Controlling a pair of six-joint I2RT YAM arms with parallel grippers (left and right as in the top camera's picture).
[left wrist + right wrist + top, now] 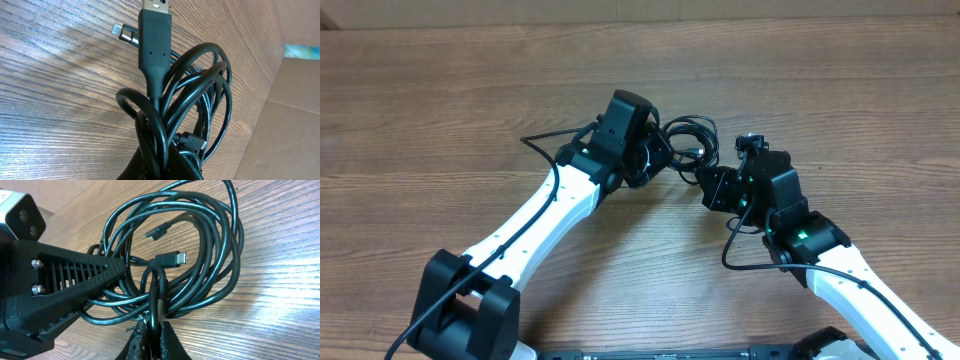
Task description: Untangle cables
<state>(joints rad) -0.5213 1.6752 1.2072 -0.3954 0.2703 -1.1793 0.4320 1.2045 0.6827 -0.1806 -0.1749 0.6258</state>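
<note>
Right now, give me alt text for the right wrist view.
A looped tangle of thin black cables sits over a wooden table, one strand pinched in the shut jaws of the right gripper at the bottom edge. The left gripper reaches into the tangle from the left; a small plug shows mid-tangle.

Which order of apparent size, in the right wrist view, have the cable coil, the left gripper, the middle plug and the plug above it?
1. cable coil.
2. left gripper, nearly as large, partly out of frame.
3. middle plug.
4. plug above it, perhaps only because farther.
</note>
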